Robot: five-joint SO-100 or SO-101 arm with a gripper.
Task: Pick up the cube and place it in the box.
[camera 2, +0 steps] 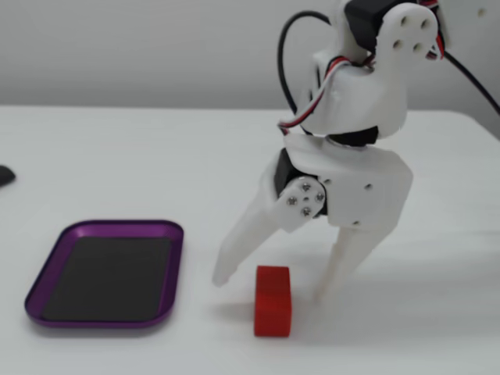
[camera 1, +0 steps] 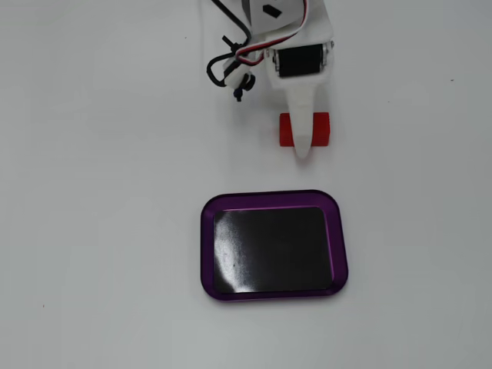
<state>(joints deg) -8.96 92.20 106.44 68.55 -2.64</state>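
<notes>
The red cube [camera 1: 321, 128] lies on the white table, just beyond the box in a fixed view, and to the right of the box in the other fixed view [camera 2: 273, 306]. The box [camera 1: 206, 246], a purple-rimmed tray with a shiny black bottom, is empty and also shows at the lower left [camera 2: 101, 321]. My white gripper [camera 2: 273, 283] is open and reaches down over the cube, with one fingertip [camera 2: 223, 273] on the box side and the other [camera 2: 324, 293] on the far side, both near the table. From above, one finger [camera 1: 302, 146] covers the cube's middle.
Black and coloured cables [camera 1: 223, 65] hang beside the arm's wrist. A small dark object [camera 2: 4, 176] sits at the table's left edge. The table's far edge meets a grey wall behind the arm.
</notes>
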